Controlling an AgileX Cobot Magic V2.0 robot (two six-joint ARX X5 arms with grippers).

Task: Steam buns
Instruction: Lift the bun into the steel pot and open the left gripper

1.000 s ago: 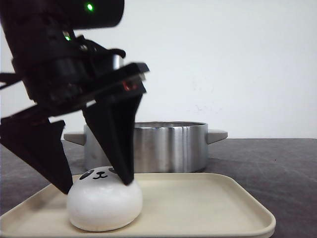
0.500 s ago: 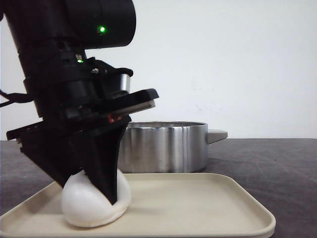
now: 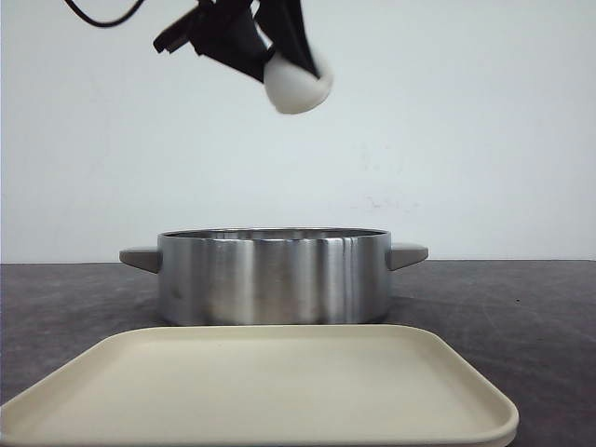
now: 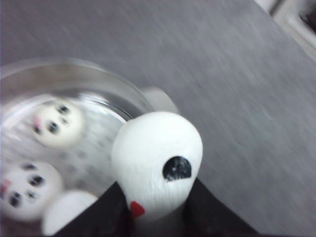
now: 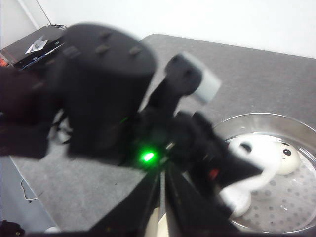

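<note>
White and smooth, one bun (image 3: 298, 84) sits clamped between the fingers of the left pincer (image 3: 279, 58), high in the air, and the steel pot (image 3: 273, 276) stands on the bench (image 3: 521, 307) directly below this pincer, a little to its left side in the front view. So the coming move is, I judge, mostly a straight descent with a small shift over the pot's opening. In the left wrist view three more buns (image 4: 58, 123) lie already inside the pot, below and beside the held one, which makes four buns in all. One cream tray (image 3: 261, 386) lies in front of the pot and carries no bun. The right pincer (image 5: 160, 202) watches from above; its fingers look nearly together, but I cannot tell its state surely. The left arm is clearly the nearer one.
</note>
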